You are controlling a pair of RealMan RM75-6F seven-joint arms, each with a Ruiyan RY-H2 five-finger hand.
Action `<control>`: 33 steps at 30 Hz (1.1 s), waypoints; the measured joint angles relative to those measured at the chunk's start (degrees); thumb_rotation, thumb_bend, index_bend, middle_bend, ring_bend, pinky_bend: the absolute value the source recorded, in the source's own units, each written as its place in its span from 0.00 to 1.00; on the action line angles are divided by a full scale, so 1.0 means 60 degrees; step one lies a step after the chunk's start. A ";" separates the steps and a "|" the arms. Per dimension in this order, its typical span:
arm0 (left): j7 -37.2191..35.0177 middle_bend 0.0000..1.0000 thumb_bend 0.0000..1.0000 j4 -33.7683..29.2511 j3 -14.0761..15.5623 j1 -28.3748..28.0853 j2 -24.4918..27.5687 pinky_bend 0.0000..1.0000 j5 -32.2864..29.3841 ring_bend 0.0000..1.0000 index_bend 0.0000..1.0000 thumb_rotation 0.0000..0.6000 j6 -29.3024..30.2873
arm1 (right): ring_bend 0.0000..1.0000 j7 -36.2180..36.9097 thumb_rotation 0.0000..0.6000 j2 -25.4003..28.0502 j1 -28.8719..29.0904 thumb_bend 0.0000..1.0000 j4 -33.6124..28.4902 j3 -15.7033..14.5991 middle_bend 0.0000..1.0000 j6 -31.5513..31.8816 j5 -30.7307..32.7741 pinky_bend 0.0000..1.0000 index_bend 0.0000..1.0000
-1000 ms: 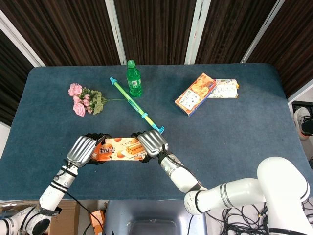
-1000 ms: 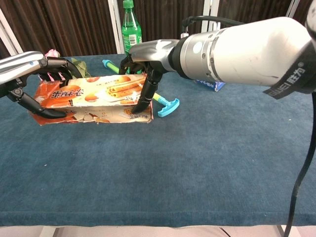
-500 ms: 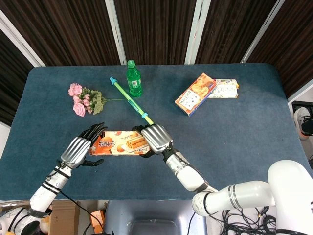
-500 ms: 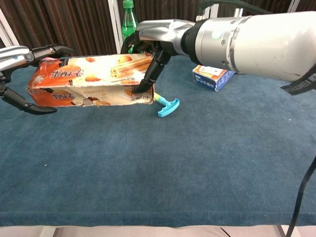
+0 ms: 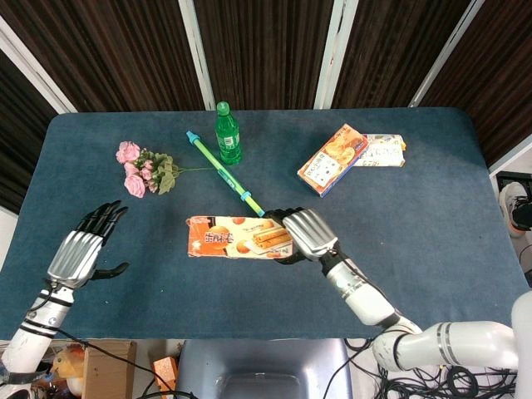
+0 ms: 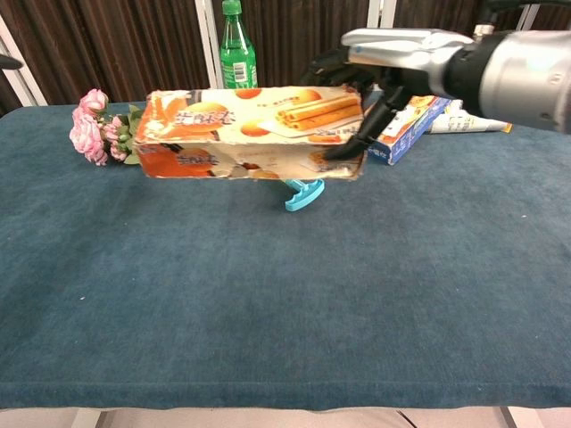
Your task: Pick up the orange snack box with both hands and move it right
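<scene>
Head view: I am seeing the orange snack box (image 5: 239, 237) held lengthwise above the middle of the blue table (image 5: 416, 241), with my right hand (image 5: 306, 235) gripping its right end, fingers curled over the top edge. The chest view is confirming this: the orange snack box (image 6: 252, 132) is hanging clear of the cloth, roughly level, and the right hand (image 6: 393, 62) is clamping its right end with the thumb pressing the front face and the other fingers wrapping the back. My left hand (image 5: 81, 249) is hovering well apart from the box, near the left edge of the table, fingers spread wide and holding nothing; the box's left end is carrying no support. In the chest view I cannot make out the left hand beyond a dark sliver at the frame's left edge. A blue and green toy stick (image 5: 223, 174) is running diagonally from behind the box toward a green bottle (image 5: 227, 133), which is standing upright. A bunch of pink flowers (image 5: 143, 169) is lying to the left of the bottle. Two more snack boxes (image 5: 349, 156) are resting together at the far right, one overlapping the other.
</scene>
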 measured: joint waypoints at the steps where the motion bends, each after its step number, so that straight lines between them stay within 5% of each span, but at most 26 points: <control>1: 0.0044 0.00 0.19 0.0148 0.0027 0.0126 0.0001 0.13 -0.0091 0.00 0.00 1.00 0.0068 | 0.78 0.0248 1.00 0.0107 -0.0233 0.34 0.0077 -0.0165 0.83 0.0088 -0.0384 0.82 0.96; 6: -0.0076 0.00 0.19 0.0904 0.0149 0.0548 -0.0157 0.13 -0.0356 0.00 0.00 1.00 0.0305 | 0.75 0.2039 1.00 0.0391 -0.1366 0.34 0.1263 -0.1040 0.83 0.0293 -0.1902 0.78 0.93; 13: -0.0148 0.00 0.19 0.1244 0.0173 0.0566 -0.0375 0.13 -0.0414 0.00 0.00 1.00 0.0022 | 0.66 0.3188 1.00 -0.0286 -0.2306 0.34 0.4010 -0.1581 0.80 0.0034 -0.2511 0.71 0.81; 16: -0.0082 0.00 0.19 0.1322 0.0152 0.0570 -0.0468 0.13 -0.0436 0.00 0.00 1.00 -0.0048 | 0.53 0.3617 1.00 -0.0786 -0.2619 0.34 0.5056 -0.1680 0.64 -0.0114 -0.2828 0.60 0.60; 19: -0.0135 0.00 0.19 0.1354 0.0127 0.0594 -0.0503 0.13 -0.0438 0.00 0.00 1.00 -0.0074 | 0.26 0.4125 1.00 -0.1040 -0.2811 0.30 0.5541 -0.1762 0.31 -0.0399 -0.3204 0.43 0.16; 21: -0.0156 0.00 0.19 0.1351 0.0121 0.0616 -0.0504 0.13 -0.0417 0.00 0.00 1.00 -0.0072 | 0.11 0.4389 1.00 -0.1029 -0.2875 0.23 0.5603 -0.1770 0.14 -0.0646 -0.3342 0.33 0.02; 24: -0.0149 0.00 0.19 0.1303 0.0121 0.0657 -0.0470 0.13 -0.0383 0.00 0.00 1.00 -0.0044 | 0.00 0.4488 1.00 -0.0833 -0.2949 0.13 0.5501 -0.1745 0.01 -0.0752 -0.3442 0.20 0.00; 33: -0.0089 0.00 0.20 0.0855 0.0256 0.0950 -0.0229 0.12 -0.0261 0.00 0.00 1.00 0.0175 | 0.00 0.4218 1.00 0.0528 -0.3435 0.10 0.4131 -0.1708 0.00 -0.0337 -0.3646 0.08 0.00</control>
